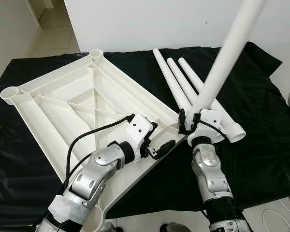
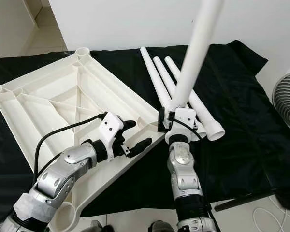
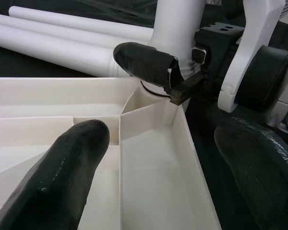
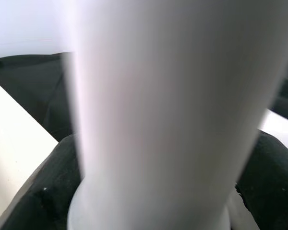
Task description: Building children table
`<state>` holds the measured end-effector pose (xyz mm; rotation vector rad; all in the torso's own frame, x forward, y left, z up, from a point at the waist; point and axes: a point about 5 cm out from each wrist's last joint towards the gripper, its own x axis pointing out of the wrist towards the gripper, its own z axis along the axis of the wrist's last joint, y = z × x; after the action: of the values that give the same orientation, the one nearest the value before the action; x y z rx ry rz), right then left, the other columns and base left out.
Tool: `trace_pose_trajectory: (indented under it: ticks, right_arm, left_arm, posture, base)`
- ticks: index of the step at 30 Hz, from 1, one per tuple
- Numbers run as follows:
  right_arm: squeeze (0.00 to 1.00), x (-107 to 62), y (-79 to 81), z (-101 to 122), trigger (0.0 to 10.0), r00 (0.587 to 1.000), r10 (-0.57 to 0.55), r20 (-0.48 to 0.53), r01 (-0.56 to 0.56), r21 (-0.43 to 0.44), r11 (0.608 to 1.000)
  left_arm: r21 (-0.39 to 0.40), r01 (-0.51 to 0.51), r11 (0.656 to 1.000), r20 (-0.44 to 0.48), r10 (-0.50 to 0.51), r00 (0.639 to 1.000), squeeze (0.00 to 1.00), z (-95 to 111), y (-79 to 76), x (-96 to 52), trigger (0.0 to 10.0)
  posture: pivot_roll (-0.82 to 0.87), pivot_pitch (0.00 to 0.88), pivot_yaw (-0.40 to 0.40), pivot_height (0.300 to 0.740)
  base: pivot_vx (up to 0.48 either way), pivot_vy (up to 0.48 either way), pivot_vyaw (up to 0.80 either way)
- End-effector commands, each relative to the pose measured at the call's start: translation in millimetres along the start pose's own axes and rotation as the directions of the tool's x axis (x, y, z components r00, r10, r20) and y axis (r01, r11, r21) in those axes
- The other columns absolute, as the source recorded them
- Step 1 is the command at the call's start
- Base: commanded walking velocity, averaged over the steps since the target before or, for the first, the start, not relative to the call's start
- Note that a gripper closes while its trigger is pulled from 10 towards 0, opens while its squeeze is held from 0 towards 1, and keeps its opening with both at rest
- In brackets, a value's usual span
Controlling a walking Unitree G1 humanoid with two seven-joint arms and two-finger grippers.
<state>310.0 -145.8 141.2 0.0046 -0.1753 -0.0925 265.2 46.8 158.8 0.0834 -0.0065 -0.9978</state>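
White tabletop [image 1: 63, 104], white legs [image 1: 183, 82], plain black cloth [image 1: 261, 121], seemingly pale floor [image 1: 48, 34]

A white wall [image 1: 150, 19] rises behind a black cloth [image 1: 261, 145], pale tiled floor [image 1: 48, 34] stretches off left, a white fan [image 2: 286, 99] stands right.
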Motion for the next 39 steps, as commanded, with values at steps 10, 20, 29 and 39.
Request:
trace_pose_trajectory:
  ticks: [10,20,29,39]
  right_arm:
    - [0.00,13.7,-7.6,19.8,9.6,0.973,0.214,0.089,-0.213,-0.017,0.977]
    - [0.00,22.8,-19.6,31.7,0.0,0.939,0.325,0.114,-0.322,-0.045,0.946]
    - [0.00,16.2,-14.9,26.0,0.0,0.874,0.483,0.054,-0.476,-0.109,0.873]
    - [0.00,-4.7,-28.6,0.6,10.0,0.870,0.487,-0.078,-0.493,-0.150,0.857]
  left_arm:
    - [0.009,0.022,1.000,0.002,-0.022,1.000,0.00,2.8,-1.2,2.0,10.0]
    - [0.008,0.023,1.000,0.008,-0.023,1.000,0.00,3.0,-2.2,3.9,10.0]
    - [0.009,0.015,1.000,0.013,-0.015,1.000,0.00,3.4,-1.9,4.9,10.0]
    - [0.015,0.022,1.000,0.016,-0.022,1.000,0.00,4.1,-2.8,4.9,10.0]
  posture:
    - [-0.15,0.074,0.065,0.740]
    - [-0.15,0.072,0.058,0.740]
    - [-0.15,0.063,0.050,0.740]
    - [-0.16,0.054,0.053,0.740]
  base:
    - [0.000,0.000,0.00]
    - [0.000,0.000,0.00]
    - [0.000,0.000,0.00]
    - [0.000,0.000,0.00]
